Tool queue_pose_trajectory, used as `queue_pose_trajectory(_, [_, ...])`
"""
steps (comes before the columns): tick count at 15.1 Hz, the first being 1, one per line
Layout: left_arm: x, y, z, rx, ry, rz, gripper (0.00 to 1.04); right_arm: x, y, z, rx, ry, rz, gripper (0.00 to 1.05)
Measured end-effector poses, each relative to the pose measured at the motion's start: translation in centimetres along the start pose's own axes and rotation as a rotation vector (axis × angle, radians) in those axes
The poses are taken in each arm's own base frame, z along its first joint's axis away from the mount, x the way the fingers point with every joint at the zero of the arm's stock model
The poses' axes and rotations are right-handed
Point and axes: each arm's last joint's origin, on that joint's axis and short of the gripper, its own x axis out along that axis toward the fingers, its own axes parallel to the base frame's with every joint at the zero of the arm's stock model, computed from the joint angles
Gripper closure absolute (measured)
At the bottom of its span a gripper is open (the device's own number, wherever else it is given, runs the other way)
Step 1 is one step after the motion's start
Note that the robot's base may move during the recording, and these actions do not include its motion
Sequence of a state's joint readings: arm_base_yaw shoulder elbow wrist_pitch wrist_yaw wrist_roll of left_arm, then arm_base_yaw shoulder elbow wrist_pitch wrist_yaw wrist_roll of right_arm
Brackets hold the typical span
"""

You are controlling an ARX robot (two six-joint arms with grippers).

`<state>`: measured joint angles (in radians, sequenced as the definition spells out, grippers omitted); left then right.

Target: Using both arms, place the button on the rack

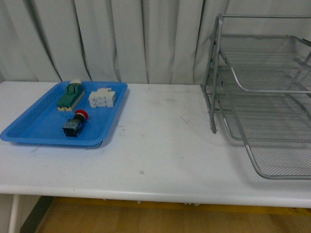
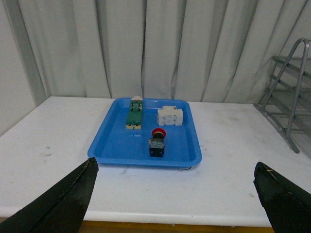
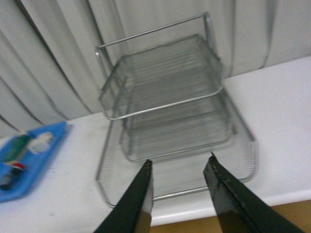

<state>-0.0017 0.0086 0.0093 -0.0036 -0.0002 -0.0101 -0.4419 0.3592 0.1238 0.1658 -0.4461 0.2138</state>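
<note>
On the white table (image 1: 160, 145), toward 9 o'clock in the front view, lies a flat blue tray (image 1: 29, 128), and the button (image 1: 75, 124) sits inside it near its 6 o'clock edge. The button is small, with a round red mushroom cap on a blocky black body that shows bluish faces. It lies on its side, with the cap pointing to about 1 o'clock and the body trailing toward 7 o'clock. It touches neither of its neighbours. A green-topped beige block (image 1: 71, 95) lies at 11 o'clock from it, and a white blocky component (image 1: 102, 98) at 1 o'clock, both further back in the tray.

The rack (image 1: 262, 92) stands well apart at 3 o'clock on the table. It is silver wire mesh on a tubular frame, with three tiers stepped forward from top to bottom. All the tiers in view hold nothing.

The left wrist view shows the same tray (image 2: 116, 145) with the button (image 2: 157, 141) lying red cap away from the camera, behind it the green-topped block (image 2: 134, 113) and the white component (image 2: 170, 116), and the rack's frame (image 2: 291, 92) off to one side. The left gripper (image 2: 175, 165) is spread very wide and holds nothing; it hangs short of the tray.

The right gripper (image 3: 180, 162) has its dark fingers (image 3: 138, 204) parted by a moderate gap, with nothing between them, and faces the rack (image 3: 165, 92) head-on. That picture is blurred.
</note>
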Motion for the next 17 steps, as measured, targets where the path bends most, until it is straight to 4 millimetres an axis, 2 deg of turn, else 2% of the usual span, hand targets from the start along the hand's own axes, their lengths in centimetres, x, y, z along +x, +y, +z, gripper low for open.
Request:
queue_pose_trajectory(2, [0.0,0.0,0.0,0.0,0.0,0.0,0.07,-1.5,1.2,0.0,-0.16,-0.064,-0.001,0.9])
queue_pose_trajectory(3, [0.0,0.0,0.0,0.0,0.0,0.0,0.07,-1.6,1.7,-0.1,-0.198,-0.079,0.02,0.99])
queue_pose_trajectory(4, [0.0,0.0,0.0,0.0,0.0,0.0,0.07,-1.6,1.9,-0.5,-0.216,-0.075,0.02,1.03])
queue_pose_trajectory(6, [0.0,0.0,0.0,0.0,0.0,0.0,0.07,-1.4,2.1,-1.6,-0.221,-0.053,0.002,1.03])
queue_pose_trajectory(11, [0.0,0.0,0.0,0.0,0.0,0.0,0.07,-1.4,2.4,-1.8,-0.234,-0.063,0.009,1.03])
queue_pose_trajectory(14, [0.0,0.0,0.0,0.0,0.0,0.0,0.07,-1.4,3.6,-2.6,-0.24,-0.058,0.03,1.03])
queue_pose_trajectory(17, [0.0,0.0,0.0,0.0,0.0,0.001,0.07,-1.4,3.2,-3.4,-0.239,-0.065,0.003,1.03])
